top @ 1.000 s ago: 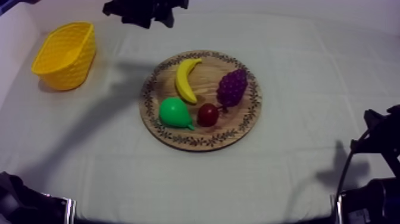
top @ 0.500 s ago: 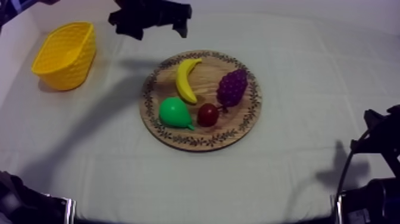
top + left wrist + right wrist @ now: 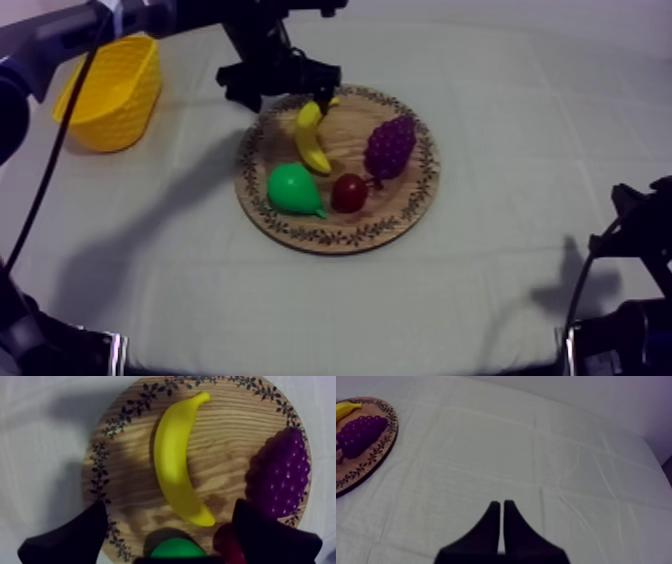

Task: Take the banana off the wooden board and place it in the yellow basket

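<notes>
The yellow banana [image 3: 312, 140] lies on the left half of the round wooden board [image 3: 400, 205], its curve running away from me. My left gripper [image 3: 284, 88] has come in from the upper left and hangs over the banana's far tip. In the left wrist view it is open, and its black fingers [image 3: 70, 536] stand wide apart on either side of the banana [image 3: 177, 471], above the board [image 3: 225, 451]. The yellow basket [image 3: 110, 92] stands at the far left. My right gripper [image 3: 501, 508] is shut on nothing, low over bare cloth at the right.
Also on the board are a purple bunch of grapes [image 3: 390, 146] right of the banana, a green pear [image 3: 293, 190] and a small red fruit [image 3: 349, 192] in front of it. The right arm [image 3: 640, 240] rests at the lower right edge.
My left arm has moved from the table's far edge down and toward the board, and its gripper now hangs over the banana's far end. The fruit, the basket and the right arm have not moved.
</notes>
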Robot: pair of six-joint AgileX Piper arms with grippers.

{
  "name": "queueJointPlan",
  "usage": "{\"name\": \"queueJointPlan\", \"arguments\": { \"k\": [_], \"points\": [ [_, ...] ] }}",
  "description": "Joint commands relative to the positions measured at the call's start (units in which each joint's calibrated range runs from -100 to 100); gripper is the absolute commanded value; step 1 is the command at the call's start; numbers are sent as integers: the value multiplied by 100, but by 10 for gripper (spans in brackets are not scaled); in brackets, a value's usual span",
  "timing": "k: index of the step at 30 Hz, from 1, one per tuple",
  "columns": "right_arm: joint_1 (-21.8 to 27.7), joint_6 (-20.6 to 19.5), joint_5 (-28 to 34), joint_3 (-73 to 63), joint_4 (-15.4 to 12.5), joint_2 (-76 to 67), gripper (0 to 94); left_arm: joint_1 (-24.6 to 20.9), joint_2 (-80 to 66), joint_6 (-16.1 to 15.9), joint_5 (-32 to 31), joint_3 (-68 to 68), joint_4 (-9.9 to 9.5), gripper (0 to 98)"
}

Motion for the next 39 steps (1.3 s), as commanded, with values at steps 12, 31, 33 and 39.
{"name": "queueJointPlan", "arguments": {
  "k": [12,31,33,39],
  "points": [
    [3,-1,-1,-3,-2,-4,6,-17,1027,-267,-178,-500,262,917],
    [3,-1,-1,-3,-2,-4,6,-82,1444,-411,-24,-806,371,329],
    [3,-1,-1,-3,-2,-4,6,-72,1422,-414,-19,-791,373,287],
    [3,-1,-1,-3,-2,-4,6,-32,1085,-383,21,-704,338,255]
  ]
}}
